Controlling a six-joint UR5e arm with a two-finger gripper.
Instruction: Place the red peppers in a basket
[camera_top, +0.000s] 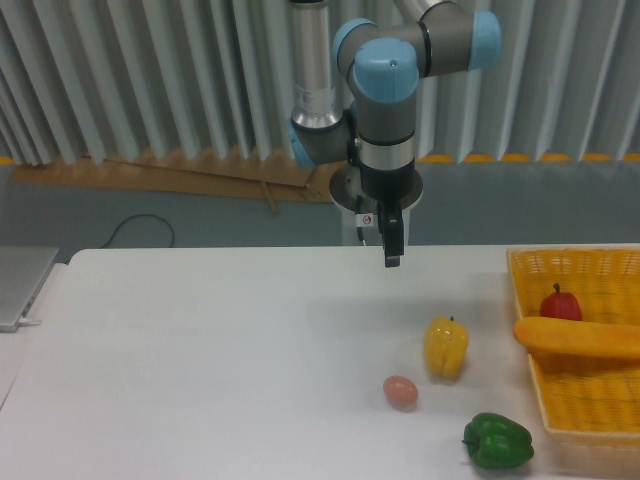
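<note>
One red pepper (561, 303) is seen, and it is sitting inside the yellow basket (530, 268) at the right edge. One long orange thing (577, 338) is laid across the basket, just in front of the red pepper. On the white table (200, 360) three more things are counted: one yellow pepper (446, 347), one small pinkish egg (400, 391) just beside it, and one green pepper (497, 441) near the basket's front corner.

One gripper (391, 258) is hung above the table, well apart from the basket, and nothing is held in it. Its fingers are seen edge-on, so how far apart they are cannot be told.

Grey ribbed walls are seen behind the table. The basket is cut off by the right edge. A flat grey thing (22, 283) is cut off at the left.
</note>
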